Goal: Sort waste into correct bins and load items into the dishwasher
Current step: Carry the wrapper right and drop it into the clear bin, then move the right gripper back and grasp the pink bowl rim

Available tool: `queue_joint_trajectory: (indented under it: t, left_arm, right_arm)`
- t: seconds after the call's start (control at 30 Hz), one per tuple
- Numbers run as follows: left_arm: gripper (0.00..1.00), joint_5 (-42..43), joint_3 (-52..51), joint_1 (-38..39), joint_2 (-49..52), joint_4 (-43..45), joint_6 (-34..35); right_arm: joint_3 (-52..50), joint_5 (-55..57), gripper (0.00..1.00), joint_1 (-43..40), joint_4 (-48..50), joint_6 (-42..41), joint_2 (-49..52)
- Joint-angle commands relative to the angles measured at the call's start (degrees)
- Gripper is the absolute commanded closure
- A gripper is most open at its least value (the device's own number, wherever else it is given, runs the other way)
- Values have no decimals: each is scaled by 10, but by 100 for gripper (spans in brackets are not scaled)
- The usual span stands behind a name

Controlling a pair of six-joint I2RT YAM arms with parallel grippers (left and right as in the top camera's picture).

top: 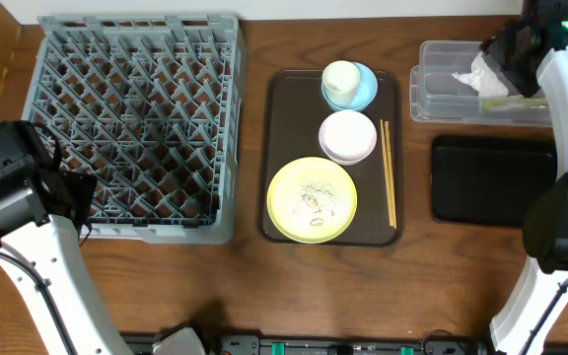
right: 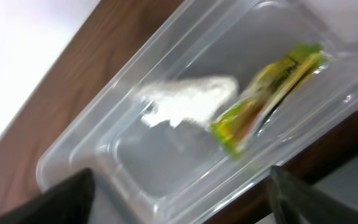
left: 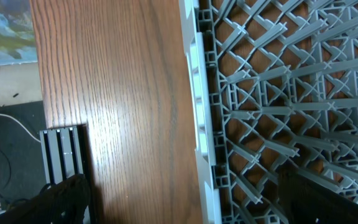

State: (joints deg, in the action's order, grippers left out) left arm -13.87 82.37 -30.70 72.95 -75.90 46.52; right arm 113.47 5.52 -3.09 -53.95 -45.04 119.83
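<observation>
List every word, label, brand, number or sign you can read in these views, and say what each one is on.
Readable text: none in any view.
On the small yellow-green snack wrapper in the clear plastic rectangular tub: coloured print, too blurred to read.
On the large square grey plastic dish rack: no lettering seen.

We found no readable text, label or number anywhere; the printing on the snack wrapper (right: 266, 99) was too blurred to read.
</observation>
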Motion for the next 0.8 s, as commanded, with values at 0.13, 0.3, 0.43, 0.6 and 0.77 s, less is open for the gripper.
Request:
queue_joint_trajectory:
  t: [0.13,0.3,0.43,0.6,0.77]
  left_arm:
    - [2,-5,6,-3,-4,-2,3]
    - [2,-5,6,-3,-4,-2,3]
    - [2,-5,6,-3,-4,-2,3]
    - [2,-5,6,-3,-4,-2,3]
    - [2,-5,6,-3,-4,-2,3]
  right_arm:
    - [-1,-386,5,24,20,296,-49]
    - [-1,-484,3,76,-34,405,-57]
    - [-4,-412,1,141,-71,423,-55]
    - [-26,-253,1,235,-70,423,-54]
    - [-78,-143,1,327,-17,416,-53]
